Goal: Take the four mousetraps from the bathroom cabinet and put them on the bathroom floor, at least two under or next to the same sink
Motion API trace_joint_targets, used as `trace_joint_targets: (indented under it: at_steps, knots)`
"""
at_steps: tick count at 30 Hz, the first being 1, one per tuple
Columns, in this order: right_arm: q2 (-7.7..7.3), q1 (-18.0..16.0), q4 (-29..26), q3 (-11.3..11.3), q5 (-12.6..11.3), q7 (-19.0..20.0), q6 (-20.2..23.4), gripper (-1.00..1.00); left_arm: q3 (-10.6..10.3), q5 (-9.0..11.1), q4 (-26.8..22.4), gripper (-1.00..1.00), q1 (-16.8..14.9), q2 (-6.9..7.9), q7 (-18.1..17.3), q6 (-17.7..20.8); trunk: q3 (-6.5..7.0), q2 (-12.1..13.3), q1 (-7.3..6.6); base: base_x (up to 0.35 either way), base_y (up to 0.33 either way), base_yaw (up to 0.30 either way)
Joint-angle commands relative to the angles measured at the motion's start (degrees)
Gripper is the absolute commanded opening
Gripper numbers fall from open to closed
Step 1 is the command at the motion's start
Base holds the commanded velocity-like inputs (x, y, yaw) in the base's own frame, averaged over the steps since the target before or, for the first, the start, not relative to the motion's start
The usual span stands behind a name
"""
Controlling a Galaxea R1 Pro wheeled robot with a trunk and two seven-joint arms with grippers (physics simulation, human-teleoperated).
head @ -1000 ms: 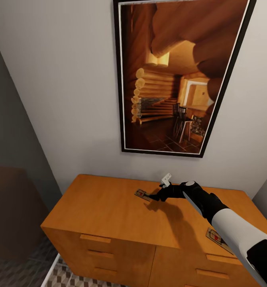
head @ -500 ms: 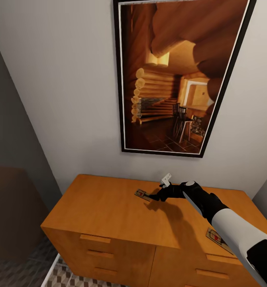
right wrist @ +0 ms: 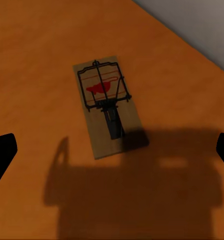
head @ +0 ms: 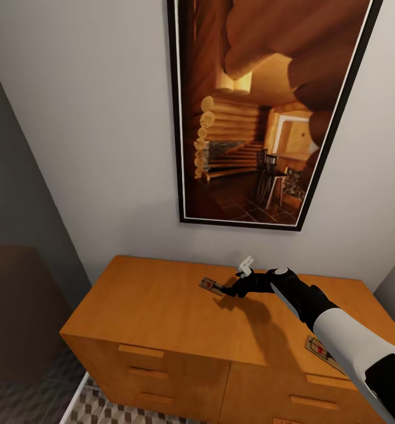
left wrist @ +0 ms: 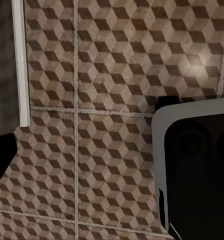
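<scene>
View tilted slightly since the earlier frame; arm unmoved. Right gripper (head: 228, 291), fingers spread and empty, hovers beside a mousetrap (head: 209, 286) at centre frame on the cabinet (head: 156, 306). Step: reaching; next, descend and close.

A small flat brown wooden mousetrap (right wrist: 106, 107) with dark wire lies on the smooth, matt orange-brown wooden cabinet (head: 162, 306).

2 mousetraps (head: 209, 286) (head: 319, 348), 1 cabinet (head: 162, 306), 1 framed picture (head: 262, 112).
</scene>
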Motion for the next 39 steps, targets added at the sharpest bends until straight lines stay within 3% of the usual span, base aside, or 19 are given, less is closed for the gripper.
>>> trace_joint_targets:
  at_steps: [1,5,13,17,29,39]
  knots:
    - [-0.07,-0.1,-0.1,0.3,-0.6,-0.1,0.5,1.0,-0.5,0.4,0.2,1.0,-0.1,-0.04,-0.1,-0.3,-0.19,-0.1,0.03,0.0,0.0,0.0]
    - [-0.02,-0.1,-0.3,0.3,1.2,-0.1,0.5,1.0,-0.5,0.4,0.2,1.0,-0.1,-0.04,-0.1,-0.3,-0.3,-0.1,0.03,0.0,0.0,0.0]
    - [0.53,-0.1,-0.9,0.4,10.9,0.0,0.5,1.0,-0.5,0.4,0.1,1.0,-0.1,-0.04,-0.1,-0.3,-0.34,-0.1,0.03,0.0,0.0,0.0]
    - [0.86,-0.1,-1.0,0.5,14.3,0.0,0.5,1.0,-0.5,0.4,0.1,1.0,-0.1,-0.04,-0.1,-0.3,-0.35,-0.1,0.03,0.0,0.0,0.0]
    - [1.58,-0.1,-1.9,0.6,19.8,0.7,0.5,1.0,-0.5,0.4,0.1,1.0,-0.1,-0.13,-0.1,-0.3,-0.35,-0.1,0.03,0.0,0.0,0.0]
    - [1.55,-0.1,-6.9,0.5,20.7,7.7,0.5,1.0,-0.5,0.4,0.1,1.0,-0.1,-0.13,-0.1,-0.3,-0.35,-0.1,0.03,0.0,0.0,0.0]
